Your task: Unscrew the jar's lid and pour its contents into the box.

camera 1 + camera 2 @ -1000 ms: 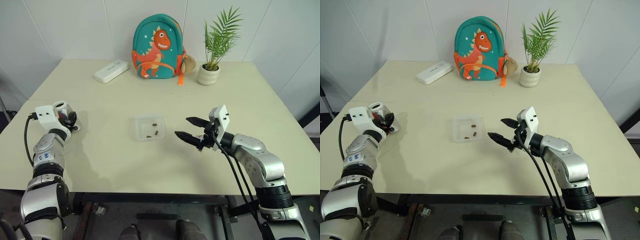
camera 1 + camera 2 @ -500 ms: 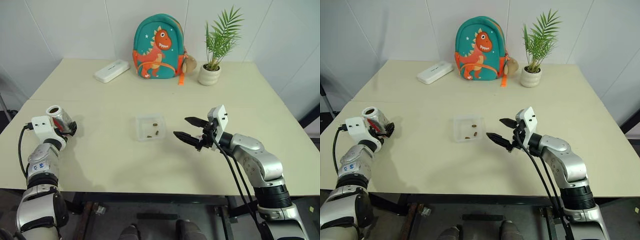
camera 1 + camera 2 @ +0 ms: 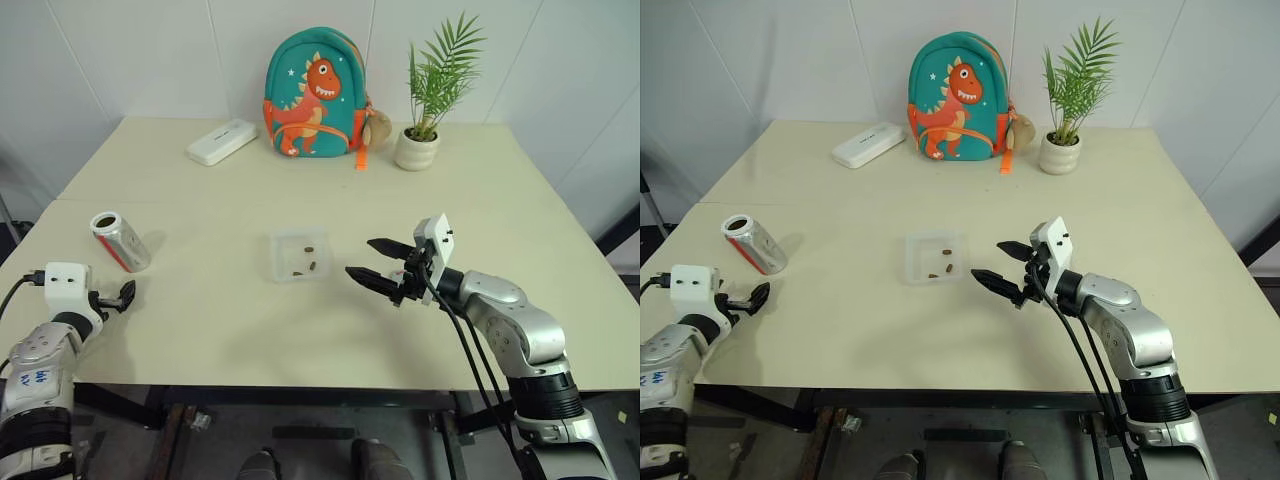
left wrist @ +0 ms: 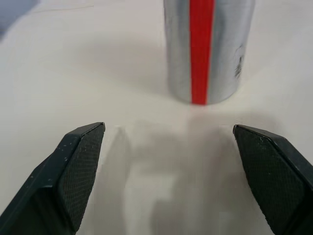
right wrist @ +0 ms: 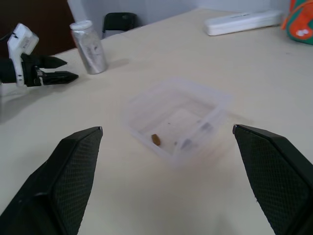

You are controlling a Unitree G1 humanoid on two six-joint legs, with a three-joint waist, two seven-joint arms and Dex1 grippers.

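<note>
The jar point(image 3: 118, 241), silvery with a red stripe, stands by itself at the table's left and leans slightly. No lid appears to sit on its top. My left gripper point(image 3: 115, 296) is open and empty, a short way nearer the front edge than the jar; in the left wrist view the jar point(image 4: 208, 49) stands just beyond the spread fingers. The clear box point(image 3: 300, 254) lies mid-table with a few brown bits, the contents point(image 3: 313, 265), inside. My right gripper point(image 3: 360, 257) hovers open and empty just right of the box.
A teal dinosaur backpack point(image 3: 313, 93) stands at the back middle. Right of it is a white plant pot point(image 3: 417, 148) and left of it a flat white case point(image 3: 222, 141). The table's front edge runs close under both arms.
My left gripper opened, let go of the jar and drew back toward the front edge. The jar now stands alone on the table. The right gripper stayed put.
</note>
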